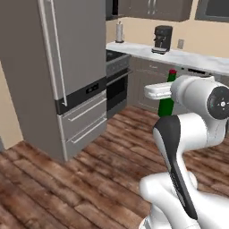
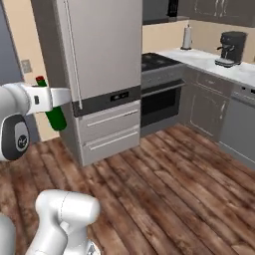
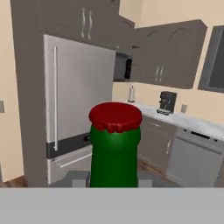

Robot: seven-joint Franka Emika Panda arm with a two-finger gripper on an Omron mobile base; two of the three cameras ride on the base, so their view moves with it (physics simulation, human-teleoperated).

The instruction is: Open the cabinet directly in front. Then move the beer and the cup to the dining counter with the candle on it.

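Kitchen with a brown wood-plank floor (image 2: 164,184), beige walls, and a tall brushed-steel fridge (image 1: 67,67) with long vertical bar handles and drawers below. Past it I see a black oven (image 2: 159,99), a marble-look countertop (image 1: 188,56) carrying a dark coffee machine (image 1: 162,39) and a paper-towel roll (image 1: 119,32), and grey-brown wall cabinets (image 3: 162,57) above. My gripper (image 1: 166,91) holds the beer (image 1: 167,103), a glossy dark green bottle with a crinkled red cap, up in the air well above the floor. From the left base camera the white hand covers part of its neck, so just the cap, upper neck and lower body show; the right base camera is much the same. Hand camera: cap and shoulder sit dead centre, and grey fingertips show on both sides of the bottle at the bottom. Jaws look closed partway around the neck.
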